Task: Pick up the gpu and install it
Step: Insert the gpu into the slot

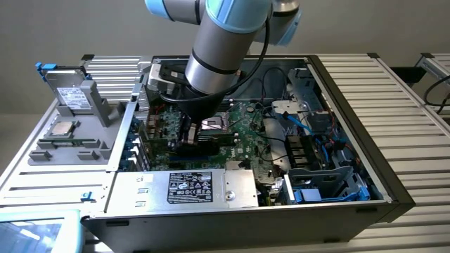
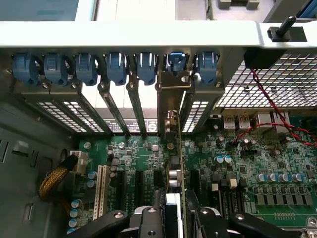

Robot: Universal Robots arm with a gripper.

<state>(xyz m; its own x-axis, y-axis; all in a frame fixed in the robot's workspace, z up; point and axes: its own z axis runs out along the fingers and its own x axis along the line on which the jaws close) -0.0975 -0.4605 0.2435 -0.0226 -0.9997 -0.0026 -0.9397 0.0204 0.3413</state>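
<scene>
Just left of centre in the exterior view, noted claw (image 1: 188,138) clenched on card (image 2: 178,148), held upright, edge-on, apparently to line up with a motherboard (image 2: 247,193) slot.

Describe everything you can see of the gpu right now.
The gpu shows edge-on in the wrist view: a thin green board standing upright over the motherboard, with small silver cylinders on one face. Its shiny metal bracket stands against the case's slot openings, just below a blue clip. The gripper clamps its near end, with black fingers on either side. Whether its lower edge sits fully in a slot cannot be told.
</scene>
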